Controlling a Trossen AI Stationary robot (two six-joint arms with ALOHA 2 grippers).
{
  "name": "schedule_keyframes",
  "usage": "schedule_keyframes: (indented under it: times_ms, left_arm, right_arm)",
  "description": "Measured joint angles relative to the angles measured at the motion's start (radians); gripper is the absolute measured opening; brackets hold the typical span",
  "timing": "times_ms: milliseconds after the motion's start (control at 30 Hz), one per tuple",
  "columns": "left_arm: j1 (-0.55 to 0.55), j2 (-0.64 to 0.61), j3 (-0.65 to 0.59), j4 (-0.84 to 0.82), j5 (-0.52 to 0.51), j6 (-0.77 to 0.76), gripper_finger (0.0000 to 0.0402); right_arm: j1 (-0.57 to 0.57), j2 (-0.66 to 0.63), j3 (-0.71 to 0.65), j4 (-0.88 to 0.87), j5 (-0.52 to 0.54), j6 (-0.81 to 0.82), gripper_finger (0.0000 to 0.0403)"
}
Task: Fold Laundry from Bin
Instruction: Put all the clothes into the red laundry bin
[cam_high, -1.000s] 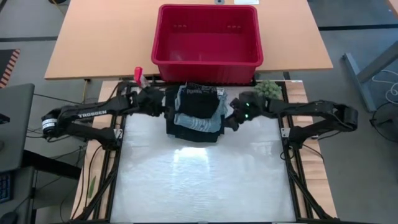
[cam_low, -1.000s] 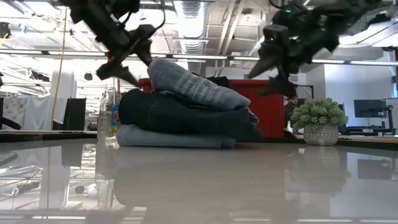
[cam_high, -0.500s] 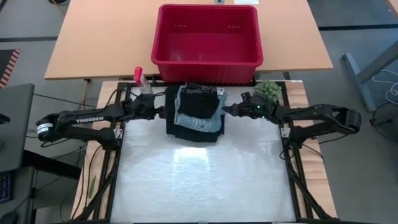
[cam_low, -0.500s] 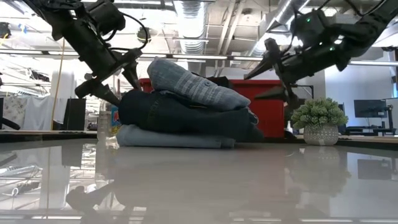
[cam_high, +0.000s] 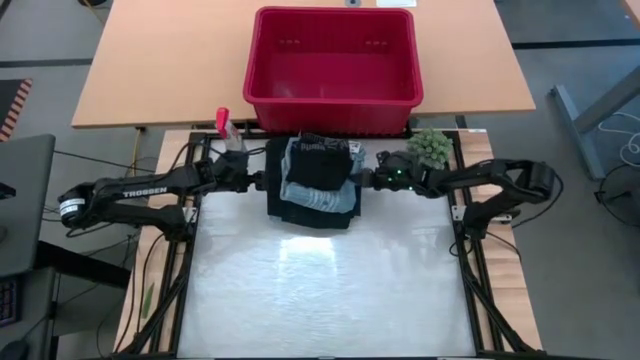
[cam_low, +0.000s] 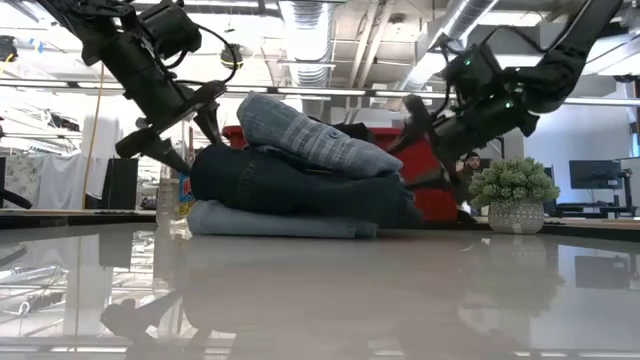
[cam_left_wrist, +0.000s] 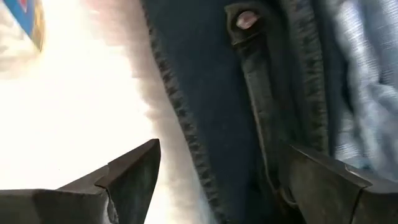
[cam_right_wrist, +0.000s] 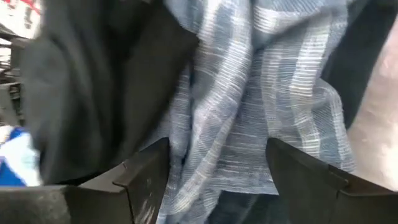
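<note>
The laundry is a folded stack at the far middle of the white table, just in front of the red bin. In the low view a light blue piece lies at the bottom, a dark navy one rests on it, and a striped grey-blue one is on top. My left gripper stands open at the stack's left end, slanting down, with the navy piece's seamed edge between its fingers. My right gripper stands open at the right end, with striped cloth ahead. My left gripper has one finger over the dark cloth and the other over the bare table; whether either touches cannot be told. My right gripper has its fingers above and below the stack's right end; whether they touch cannot be told.
A clear spray bottle with a red top stands just left of the stack, behind my left arm. A small green plant in a pot stands behind my right arm. The white table surface stretches toward the near edge.
Both grippers have come down from above the stack to its two ends. The left one sank first and then kept still. The right one dropped later, rolled about its own line and drew in toward the stack's right end. The stack has not moved.
</note>
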Motion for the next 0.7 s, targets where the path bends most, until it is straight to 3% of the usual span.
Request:
schedule_keyframes:
  times_ms: [167, 367, 533, 700]
  left_arm:
    - [0.000, 0.031, 0.000, 0.036, 0.002, 0.033, 0.0312]
    - [0.027, 0.183, 0.000, 0.172, 0.038, 0.083, 0.0312]
    - [0.054, 0.265, 0.001, 0.237, 0.027, 0.104, 0.0312]
    - [0.071, 0.363, 0.001, 0.315, 0.088, 0.128, 0.0312]
  right_arm:
    - [0.005, 0.066, 0.002, 0.010, 0.000, 0.003, 0.0293]
    - [0.004, 0.109, 0.014, 0.022, -0.020, 0.003, 0.0293]
    - [0.004, 0.034, 0.014, -0.022, -0.027, -0.005, 0.0293]
    - [-0.002, -0.067, 0.013, -0.089, -0.022, -0.031, 0.0293]
